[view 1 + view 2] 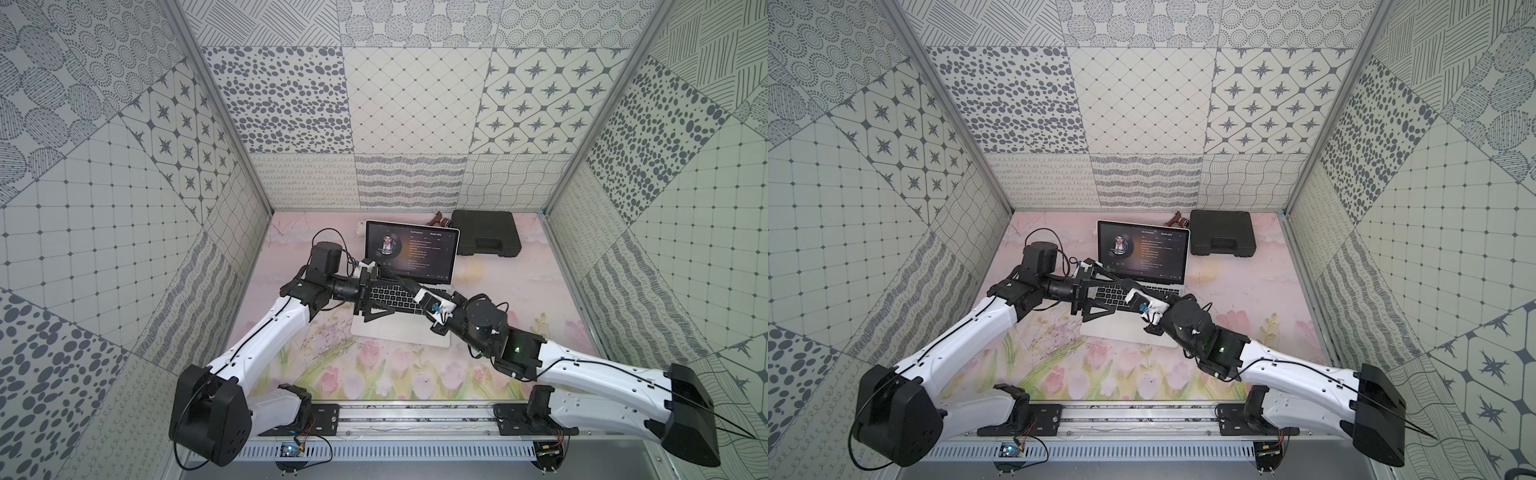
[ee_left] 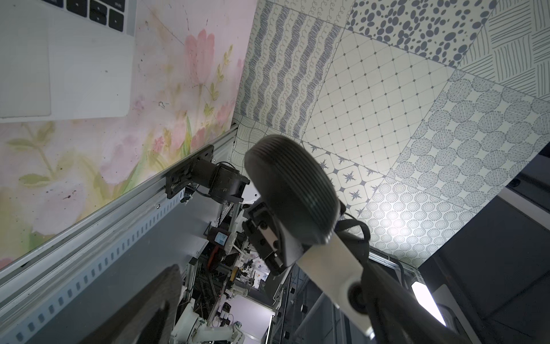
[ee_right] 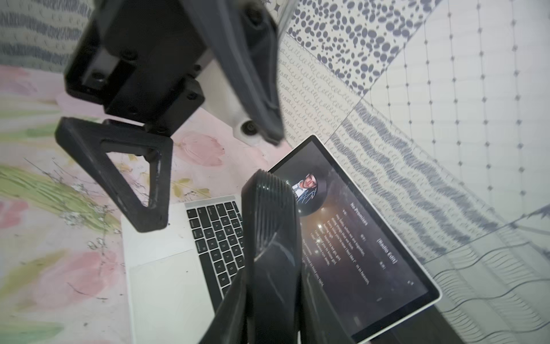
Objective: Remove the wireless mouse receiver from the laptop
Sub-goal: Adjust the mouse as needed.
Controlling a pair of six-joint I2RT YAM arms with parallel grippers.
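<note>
**Bimanual cell, seen from above.** Patterned grey-and-white wall panels (image 1: 415, 104) enclose a tabletop (image 1: 374, 370) printed with pink and green flowers. The left arm (image 1: 266, 328) enters from 7 o'clock and the right arm (image 1: 590, 370) from 5 o'clock, and both converge over the laptop (image 1: 395, 332). The laptop lies open near the centre of the table, shifted toward 12 o'clock. It is silver with black keys (image 3: 217, 238), and its screen (image 1: 409, 249) faces 6 o'clock. The screen shows a dark music player with a round portrait (image 3: 308, 186). In the right wrist view the headings read "No Promises" and "[Radio Edit]"; the smaller lines beneath are too fine to read. A black rectangular case (image 1: 486, 235) with a moulded handle lies at 1 o'clock from the laptop, apart from it. A small brown object (image 1: 440, 220) of unclear kind sits between the two, near the back wall. The left gripper (image 1: 405, 296) hangs over the keys with its fingers (image 3: 119, 178) spread wide, gripping nothing. The right gripper (image 3: 269, 277) is pressed onto a black oval mouse (image 2: 291, 187), which it holds on edge above the keys, just beside the left fingertips. The wireless mouse receiver cannot be made out in any view. The laptop's 9 o'clock edge is partly covered by the left gripper.
</note>
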